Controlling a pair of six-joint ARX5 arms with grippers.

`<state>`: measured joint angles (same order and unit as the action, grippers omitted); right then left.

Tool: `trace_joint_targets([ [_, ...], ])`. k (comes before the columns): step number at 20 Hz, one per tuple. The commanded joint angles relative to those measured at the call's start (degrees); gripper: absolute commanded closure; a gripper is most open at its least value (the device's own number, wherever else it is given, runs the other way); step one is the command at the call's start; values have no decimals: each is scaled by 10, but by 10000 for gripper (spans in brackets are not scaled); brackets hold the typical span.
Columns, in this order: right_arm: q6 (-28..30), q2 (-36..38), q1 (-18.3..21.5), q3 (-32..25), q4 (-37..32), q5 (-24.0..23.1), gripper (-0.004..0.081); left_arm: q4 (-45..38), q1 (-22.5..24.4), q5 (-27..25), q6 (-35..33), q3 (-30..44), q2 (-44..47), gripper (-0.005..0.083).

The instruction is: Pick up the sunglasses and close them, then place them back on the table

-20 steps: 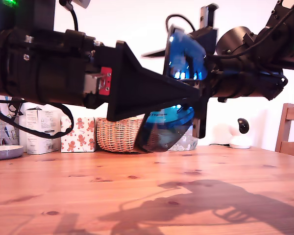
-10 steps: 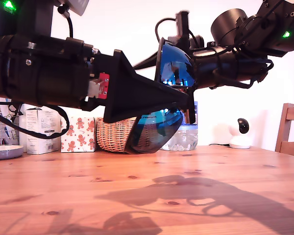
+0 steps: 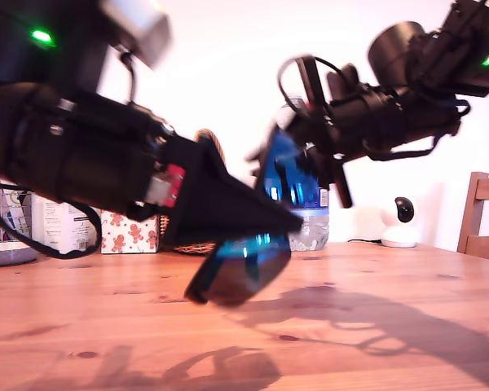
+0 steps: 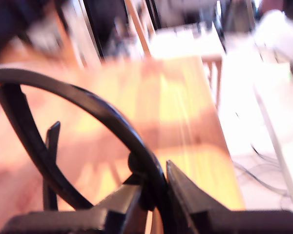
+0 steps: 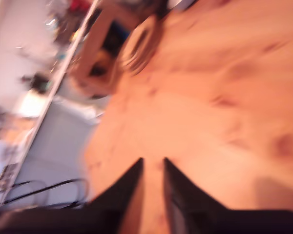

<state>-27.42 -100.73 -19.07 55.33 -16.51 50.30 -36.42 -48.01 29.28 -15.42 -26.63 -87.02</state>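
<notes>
The black sunglasses (image 3: 244, 269) with blue mirrored lenses hang just above the pine table (image 3: 391, 342), one lens low and the other (image 3: 281, 171) raised behind it. My first gripper (image 3: 293, 221), on the big arm from the exterior view's left, is shut on them; its wrist view shows the thin black frame (image 4: 102, 117) pinched at my first gripper (image 4: 154, 170). My second gripper (image 3: 322, 138), on the arm from the exterior view's right, hovers beside the upper lens. In the second wrist view my second gripper (image 5: 152, 163) has its fingers nearly together and holds nothing above the table (image 5: 224, 97).
Along the back stand a wicker basket (image 3: 191, 244), a gingerbread-print box (image 3: 122, 232), a white carton (image 3: 53, 224) and a water bottle (image 3: 310, 228). A small white device (image 3: 401, 224) and a wooden chair (image 3: 482, 216) are at the exterior view's right.
My first arm has tilted downward, bringing the sunglasses lower, close to the table. My second arm has shifted slightly toward the exterior view's right.
</notes>
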Motion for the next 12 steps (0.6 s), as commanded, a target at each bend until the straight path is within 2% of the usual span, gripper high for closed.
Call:
trace_joint_targets([
  [1,55,20,-4,1,28,-45,783,45,-1,-1,-6,-27,0,792],
  [4,153,54,-14,1,100,-170,783,126,-1,-18,-16,-61,0,792],
  [6,193,73,-23,1,139,-251,783,176,-1,-26,-18,-83,0,792],
  [10,226,114,-43,-6,160,-382,783,241,6,-34,-30,-111,0,792],
  [12,229,136,-55,-26,140,-419,783,249,19,-34,-30,-112,0,792],
])
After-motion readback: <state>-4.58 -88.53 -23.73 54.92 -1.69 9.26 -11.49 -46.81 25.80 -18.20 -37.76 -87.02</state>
